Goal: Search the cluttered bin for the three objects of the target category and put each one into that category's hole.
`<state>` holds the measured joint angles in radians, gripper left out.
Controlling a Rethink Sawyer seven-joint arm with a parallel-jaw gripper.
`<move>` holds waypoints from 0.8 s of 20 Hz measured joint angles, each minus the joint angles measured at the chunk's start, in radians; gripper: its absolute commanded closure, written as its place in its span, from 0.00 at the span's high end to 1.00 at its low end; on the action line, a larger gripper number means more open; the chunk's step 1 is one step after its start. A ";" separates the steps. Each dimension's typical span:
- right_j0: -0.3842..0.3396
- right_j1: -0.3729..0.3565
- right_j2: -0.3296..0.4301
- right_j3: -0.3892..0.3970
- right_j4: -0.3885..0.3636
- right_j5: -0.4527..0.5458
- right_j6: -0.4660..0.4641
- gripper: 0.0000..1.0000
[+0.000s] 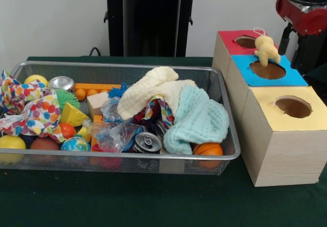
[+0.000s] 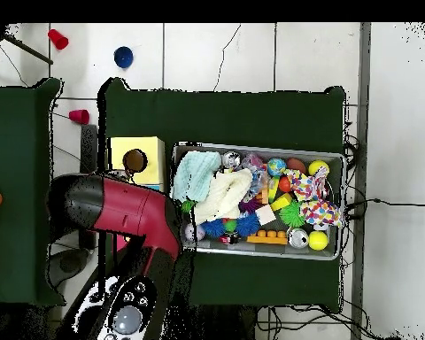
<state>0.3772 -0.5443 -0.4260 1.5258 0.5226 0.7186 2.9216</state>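
bin: wire basket (image 1: 20,68), table's left half, no plush showing among the clutter
toy: yellow plush (image 1: 266,49) on blue box's hole (image 1: 267,70), far edge
gripper: jaws open
step: drop-off
next: confirm it falls in

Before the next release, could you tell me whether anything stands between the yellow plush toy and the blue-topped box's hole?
Nothing visible does. The plush toy sits at the far rim of the blue box's hole, which looks open and unblocked.
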 measured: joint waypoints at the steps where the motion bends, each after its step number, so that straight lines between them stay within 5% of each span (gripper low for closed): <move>1: 0.002 0.010 0.000 0.000 0.004 -0.001 0.000 1.00; 16: 0.003 0.072 0.001 0.007 0.049 -0.123 0.000 1.00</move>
<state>0.3805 -0.4724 -0.4254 1.5328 0.5720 0.5954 2.9216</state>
